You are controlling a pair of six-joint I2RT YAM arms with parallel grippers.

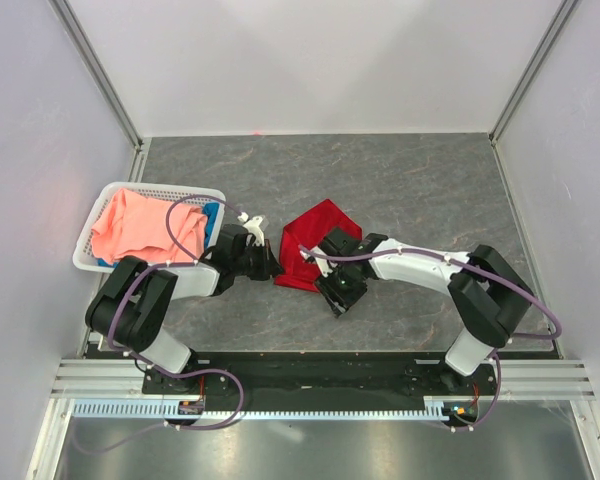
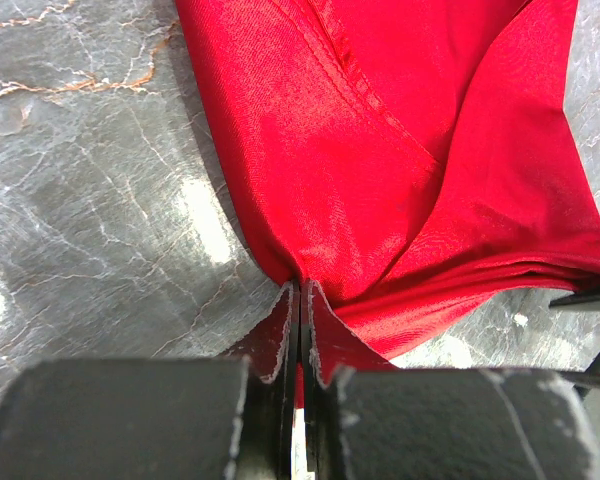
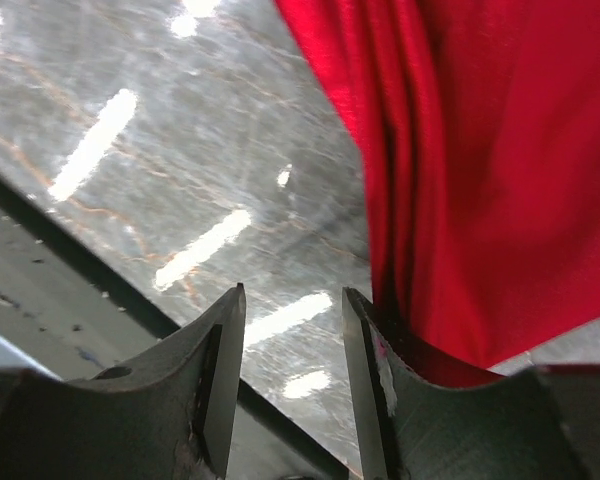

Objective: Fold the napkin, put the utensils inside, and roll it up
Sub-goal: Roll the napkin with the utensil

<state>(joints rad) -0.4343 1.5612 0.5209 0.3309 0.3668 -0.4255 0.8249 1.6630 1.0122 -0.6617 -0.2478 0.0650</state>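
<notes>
Currently napkin [image 1: 318,228] lies bunched mid table [image 1: 410,180] btw both arms, L gripper [image 2: 300,292] clamped shut on its lower-left edge, R gripper [image 3: 292,296] part-open w/ nothing between jaws, cloth just beside one finger [image 3: 365,380], so R looks nearer the free side.

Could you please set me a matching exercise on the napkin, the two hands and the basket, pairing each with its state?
Things:
1. napkin
2. left hand
3. right hand
4. white basket

States:
A. open, gripping nothing
B. holds a salmon-pink cloth
C. pinched shut on the napkin
D. deep red, bunched on the table

Pairs: 1-D, 2-C, 3-A, 4-B.
</notes>
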